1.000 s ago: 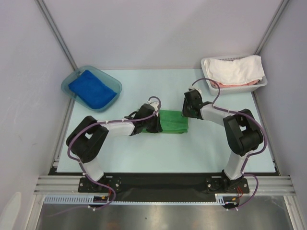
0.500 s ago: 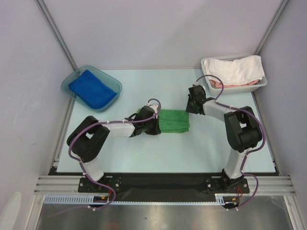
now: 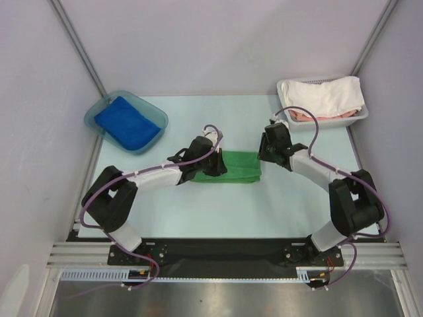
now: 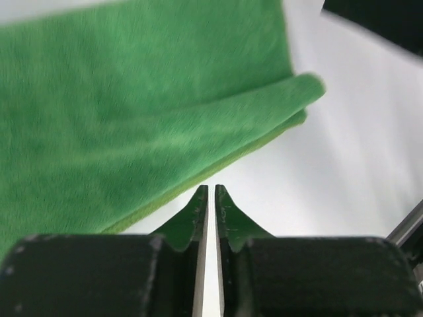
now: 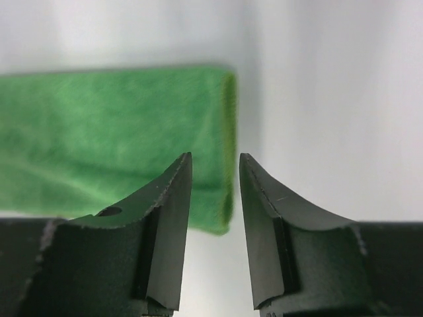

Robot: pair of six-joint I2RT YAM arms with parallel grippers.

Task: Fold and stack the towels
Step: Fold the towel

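Green towel [image 3: 239, 166]: folded into flat rectangle, lying mid-table [image 3: 198, 211].
Left gripper [image 4: 211, 190]: midway along towel, over near edge. Jaws almost together, thin slit between, nothing held.
Right gripper [image 5: 215, 157]: just off towel's 3 o'clock end. Jaws moderately apart, empty, folded towel edge visible beyond gap.
Blue towel [image 3: 127, 122]: folded, inside translucent blue bin [image 3: 156, 112] at 10 o'clock from green towel.
White basket [image 3: 281, 86]: at 2 o'clock, holding white cloth [image 3: 327, 94] over pinkish item [image 3: 310, 116].
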